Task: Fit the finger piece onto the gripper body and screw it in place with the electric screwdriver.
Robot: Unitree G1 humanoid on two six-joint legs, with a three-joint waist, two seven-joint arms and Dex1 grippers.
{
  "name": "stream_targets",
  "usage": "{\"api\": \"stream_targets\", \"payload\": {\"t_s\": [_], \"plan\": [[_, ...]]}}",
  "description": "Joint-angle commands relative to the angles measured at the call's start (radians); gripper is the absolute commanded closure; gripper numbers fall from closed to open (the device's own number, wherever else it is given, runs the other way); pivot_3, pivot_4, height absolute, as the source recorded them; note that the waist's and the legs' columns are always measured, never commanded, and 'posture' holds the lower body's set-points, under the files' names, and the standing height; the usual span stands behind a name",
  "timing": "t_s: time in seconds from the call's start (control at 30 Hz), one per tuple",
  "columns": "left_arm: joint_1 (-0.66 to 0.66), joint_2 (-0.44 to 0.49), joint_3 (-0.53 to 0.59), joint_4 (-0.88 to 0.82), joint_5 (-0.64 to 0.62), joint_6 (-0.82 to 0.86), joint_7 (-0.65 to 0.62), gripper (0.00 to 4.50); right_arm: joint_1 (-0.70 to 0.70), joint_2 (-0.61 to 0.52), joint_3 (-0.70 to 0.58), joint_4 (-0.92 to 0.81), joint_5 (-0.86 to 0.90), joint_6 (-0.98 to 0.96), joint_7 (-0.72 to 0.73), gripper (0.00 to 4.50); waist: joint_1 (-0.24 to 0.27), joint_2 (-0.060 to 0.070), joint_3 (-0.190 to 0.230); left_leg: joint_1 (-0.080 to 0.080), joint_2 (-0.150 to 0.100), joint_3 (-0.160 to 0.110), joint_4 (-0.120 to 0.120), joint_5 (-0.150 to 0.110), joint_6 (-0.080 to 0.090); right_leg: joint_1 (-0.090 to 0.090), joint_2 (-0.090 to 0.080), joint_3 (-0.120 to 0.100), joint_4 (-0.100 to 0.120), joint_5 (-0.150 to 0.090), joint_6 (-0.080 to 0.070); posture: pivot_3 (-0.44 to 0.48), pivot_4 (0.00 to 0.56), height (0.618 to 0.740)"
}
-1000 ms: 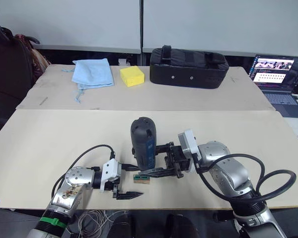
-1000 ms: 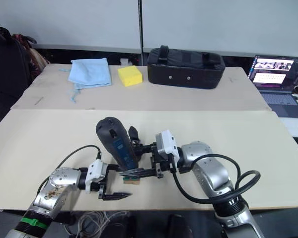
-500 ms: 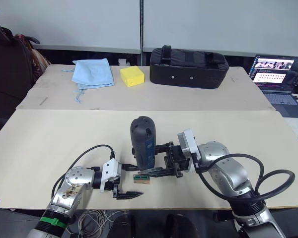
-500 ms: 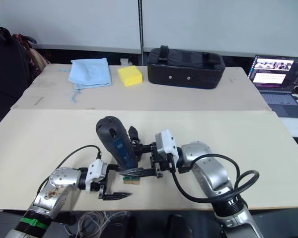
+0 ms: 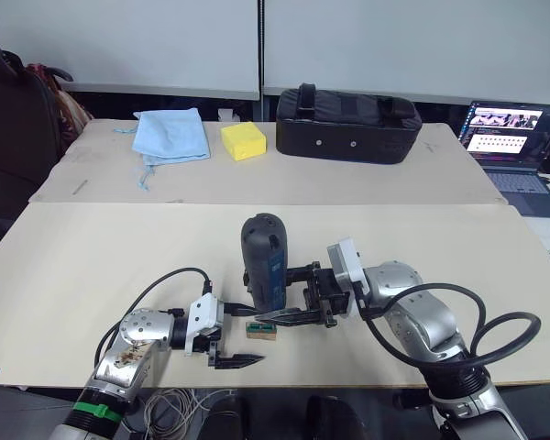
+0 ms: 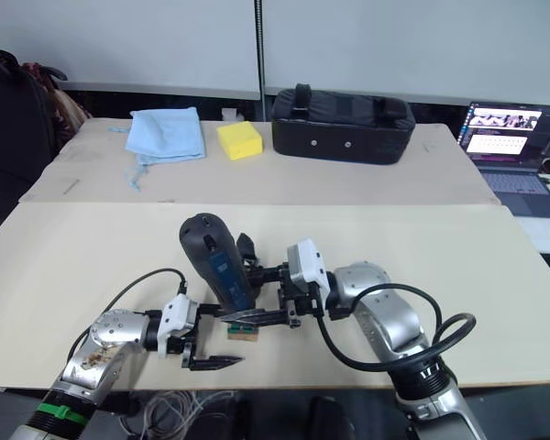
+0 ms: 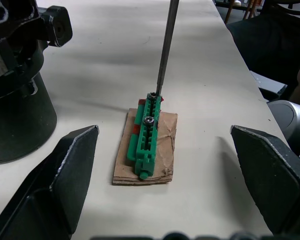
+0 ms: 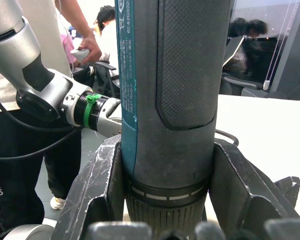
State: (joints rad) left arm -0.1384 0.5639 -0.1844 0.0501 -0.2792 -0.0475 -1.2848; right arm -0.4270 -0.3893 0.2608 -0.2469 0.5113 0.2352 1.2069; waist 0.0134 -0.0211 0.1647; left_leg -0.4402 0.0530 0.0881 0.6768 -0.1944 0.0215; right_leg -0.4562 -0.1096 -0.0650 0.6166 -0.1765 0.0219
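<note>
Electric screwdriver (image 8: 170, 100): top and bit end both cut off by the right wrist view's frame. In the head views its lower barrel and bit are hidden behind the right gripper (image 5: 289, 298). In the left wrist view just the thin metal bit (image 7: 165, 50) enters from the upper edge. Dark drum-shaped part (image 7: 15, 85) is cut by that frame's edge; identity cannot be told. Laptop (image 5: 518, 147) cut off at the frame edge; screen content too small to read.

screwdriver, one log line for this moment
electric screwdriver: upright in right gripper | bit beside green block screw | left gripper: open
</note>
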Motion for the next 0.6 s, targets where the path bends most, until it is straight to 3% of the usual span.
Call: {"api": "stream_targets", "payload": {"t_s": [0.03,0.6], "plan": [[0.026,0.001,-0.028,0.001,0.006,0.011,-0.004,0.00,-0.023,0.005,-0.022,-0.036,0.028,-0.006,0.001,2.58,0.000,0.000,0.000,0.000,0.000,0.000,0.000,0.000,0.000,0.000,0.000,0.000,0.000,0.000,0.000,0.000,0.150,0.740],[0.028,-0.001,-0.029,0.002,0.006,0.010,-0.005,0.00,-0.027,0.010,-0.024,-0.021,0.028,-0.007,-0.005,2.58,0.000,0.000,0.000,0.000,0.000,0.000,0.000,0.000,0.000,0.000,0.000,0.000,0.000,0.000,0.000,0.000,0.150,0.740]]}}
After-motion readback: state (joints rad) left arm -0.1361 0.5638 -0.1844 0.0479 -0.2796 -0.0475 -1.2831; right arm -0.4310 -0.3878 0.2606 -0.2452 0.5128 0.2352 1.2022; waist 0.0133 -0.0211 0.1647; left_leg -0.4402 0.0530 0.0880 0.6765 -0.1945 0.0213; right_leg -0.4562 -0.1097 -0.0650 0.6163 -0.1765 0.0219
